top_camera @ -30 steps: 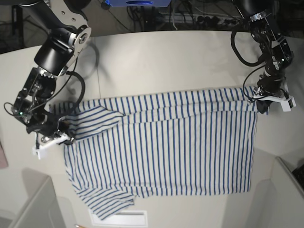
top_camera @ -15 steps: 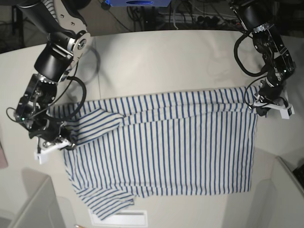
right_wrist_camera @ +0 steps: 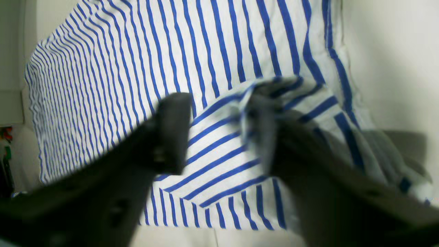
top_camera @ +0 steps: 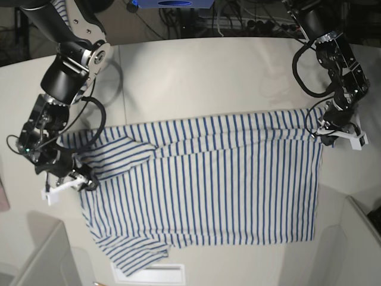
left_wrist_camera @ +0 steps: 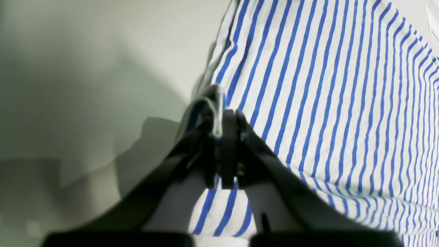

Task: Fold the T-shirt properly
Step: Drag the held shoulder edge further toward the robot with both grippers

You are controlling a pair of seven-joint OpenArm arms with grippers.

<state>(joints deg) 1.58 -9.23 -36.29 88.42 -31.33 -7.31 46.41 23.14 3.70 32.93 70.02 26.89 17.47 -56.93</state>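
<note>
The T-shirt (top_camera: 208,179), white with thin blue stripes, lies spread flat on the table, with one sleeve folded inward at its left end. My left gripper (top_camera: 326,132) is at the shirt's upper right corner. In the left wrist view the gripper (left_wrist_camera: 223,120) is shut on the shirt's edge (left_wrist_camera: 325,85). My right gripper (top_camera: 77,179) is at the left sleeve. In the right wrist view it (right_wrist_camera: 219,116) stands open, and a raised fold of the shirt (right_wrist_camera: 120,68) lies against one finger (right_wrist_camera: 271,137). The neck label and orange tab are not in view.
Grey bins stand at the front left (top_camera: 41,256) and front right (top_camera: 357,238) corners. A white sheet (top_camera: 149,274) lies under the shirt's front edge. Cables lie along the back edge (top_camera: 238,24). A pink object (top_camera: 3,196) is at the left edge.
The right gripper has slid a little toward the front along the left sleeve. The left gripper has dropped slightly at the shirt's corner. The shirt has barely shifted.
</note>
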